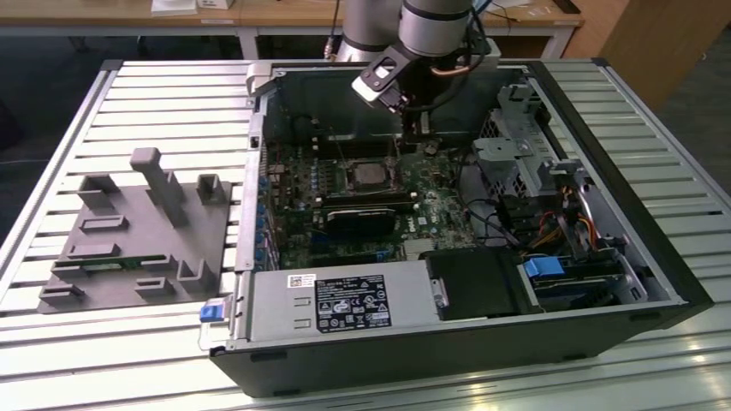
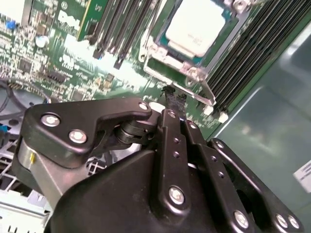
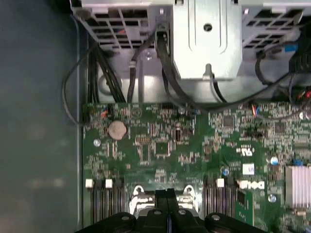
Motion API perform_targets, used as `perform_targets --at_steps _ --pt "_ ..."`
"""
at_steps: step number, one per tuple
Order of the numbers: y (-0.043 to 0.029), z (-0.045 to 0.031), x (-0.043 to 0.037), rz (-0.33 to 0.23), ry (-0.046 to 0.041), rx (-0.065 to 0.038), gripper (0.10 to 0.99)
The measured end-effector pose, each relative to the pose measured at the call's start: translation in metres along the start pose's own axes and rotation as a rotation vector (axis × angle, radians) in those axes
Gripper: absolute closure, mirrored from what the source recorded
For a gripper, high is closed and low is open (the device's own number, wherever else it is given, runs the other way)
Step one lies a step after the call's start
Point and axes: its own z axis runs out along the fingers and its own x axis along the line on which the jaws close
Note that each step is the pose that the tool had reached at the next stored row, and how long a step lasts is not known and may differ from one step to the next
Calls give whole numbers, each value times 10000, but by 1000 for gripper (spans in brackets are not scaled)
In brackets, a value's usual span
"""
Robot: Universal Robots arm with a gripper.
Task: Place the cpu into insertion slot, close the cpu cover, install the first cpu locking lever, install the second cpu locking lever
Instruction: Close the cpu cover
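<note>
**Gripper closed beside the seated cpu**

In the exterior view, an open computer case (image 1: 457,368) lies on its side on the slatted counter (image 1: 115,360). A grey moulded fixture (image 1: 137,231) sits on the counter towards the exterior view's left. The arm reaches down into the case from above. Its gripper (image 1: 415,133) hangs over the green circuit board (image 1: 434,218), near the insertion slot (image 1: 346,177) and towards the exterior view's right of it. The cpu (image 1: 368,175) lies flat in that slot, silver top up. A grey power-supply box (image 1: 331,308) sits along the near side of the case.

In the second wrist view, the cpu (image 2: 197,26) is seated, and the cpu cover (image 2: 156,52) stands open as a thin silver frame at the slot's edge. Long black memory slots (image 2: 121,29) run alongside the slot. The gripper (image 2: 171,99) has its black fingers (image 2: 167,136) pressed together with no gap showing. The tips are just off the slot's metal edge (image 2: 194,73). I cannot tell whether they touch it or pinch anything thin.

In the first wrist view, the gripper (image 3: 167,194) is again drawn shut. Its tips lie over silver parts of the slot's rim (image 3: 141,196). Beyond them are the circuit board (image 3: 160,145), a round coin battery (image 3: 116,129), black cables (image 3: 165,63) and a metal drive cage (image 3: 206,39).
</note>
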Motion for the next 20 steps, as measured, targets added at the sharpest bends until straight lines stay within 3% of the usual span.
perform_targets --at_steps 11,20 --pt "-105 0 -3 -1 0 -8 984" --pt "-242 29 -31 -1 3 -60 984"
